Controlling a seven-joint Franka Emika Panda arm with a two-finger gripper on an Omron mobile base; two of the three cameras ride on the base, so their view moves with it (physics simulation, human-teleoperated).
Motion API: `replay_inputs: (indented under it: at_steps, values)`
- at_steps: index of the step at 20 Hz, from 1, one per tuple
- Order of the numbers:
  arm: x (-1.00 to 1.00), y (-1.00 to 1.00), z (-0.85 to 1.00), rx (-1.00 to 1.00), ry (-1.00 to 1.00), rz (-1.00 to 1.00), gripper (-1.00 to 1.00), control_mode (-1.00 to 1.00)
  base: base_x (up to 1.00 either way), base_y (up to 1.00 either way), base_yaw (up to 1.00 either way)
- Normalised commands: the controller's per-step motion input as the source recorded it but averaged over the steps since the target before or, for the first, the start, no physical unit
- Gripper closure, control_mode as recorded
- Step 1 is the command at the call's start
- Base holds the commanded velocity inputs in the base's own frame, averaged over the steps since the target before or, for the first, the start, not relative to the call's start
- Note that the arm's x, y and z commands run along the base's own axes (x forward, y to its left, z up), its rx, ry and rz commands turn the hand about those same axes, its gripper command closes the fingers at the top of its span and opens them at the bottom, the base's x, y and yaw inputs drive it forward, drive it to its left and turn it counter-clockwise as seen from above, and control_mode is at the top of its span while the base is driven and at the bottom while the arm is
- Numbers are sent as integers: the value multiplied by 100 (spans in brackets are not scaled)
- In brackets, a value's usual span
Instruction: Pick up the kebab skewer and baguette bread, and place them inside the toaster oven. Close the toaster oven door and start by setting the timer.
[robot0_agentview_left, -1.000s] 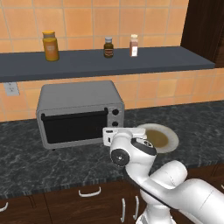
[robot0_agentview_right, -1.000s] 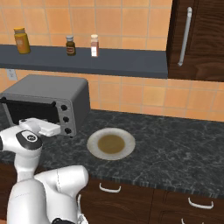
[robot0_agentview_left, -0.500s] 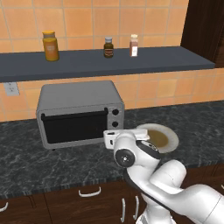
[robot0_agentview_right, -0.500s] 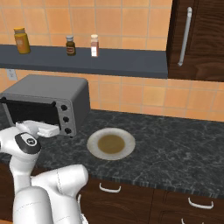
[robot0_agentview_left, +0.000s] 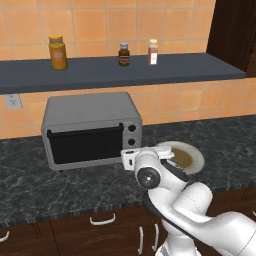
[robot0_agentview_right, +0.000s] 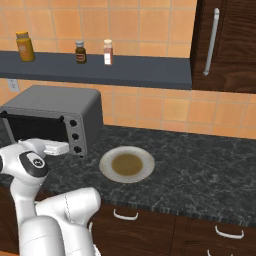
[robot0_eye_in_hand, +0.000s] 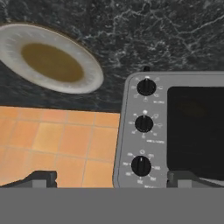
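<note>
Toaster oven (robot0_eye_in_hand: 175, 131) takes up the right half of the hand view, seen rolled over, its door (robot0_eye_in_hand: 197, 131) shut. The column of three black knobs (robot0_eye_in_hand: 142, 124) runs down the frame just right of centre, and that is the relation the coming move turns on, since only the timer looks left to do. The gripper (robot0_eye_in_hand: 111, 179) hangs with its jaws spread wide and holding nothing; its two fingertips (robot0_eye_in_hand: 41, 178) sit at the bottom edge. The lowest knob (robot0_eye_in_hand: 141, 166) lies between them, nearer the right tip and a little ahead. Which knob is the timer cannot be told.

At upper left lies the plate (robot0_eye_in_hand: 87, 74), bare of food, well apart from the knobs. Nothing stands between jaws and knob column. In the left base view, jars (robot0_agentview_left: 58, 52) line the shelf (robot0_agentview_left: 190, 67) across the upper frame, clear of the work.
</note>
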Motion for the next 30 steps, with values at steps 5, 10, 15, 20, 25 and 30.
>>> replay_inputs:
  at_steps: [5, 10, 15, 20, 25, 30]
  values:
    - [45, -48, -89, 0, -20, 17, -100, -100, 0, 0, 0]
    - [25, -41, -100, 0, -24, 16, -100, -100, 0, 0, 0]
    - [21, -54, -100, 0, -21, 16, -100, -100, 0, 0, 0]
    - [35, -69, -100, 0, -19, 17, -100, -100, 0, 0, 0]
    - [51, -70, -100, 0, -18, 16, -100, -100, 0, 0, 0]
    - [66, -65, -100, 0, -17, 15, -100, -100, 0, 0, 0]
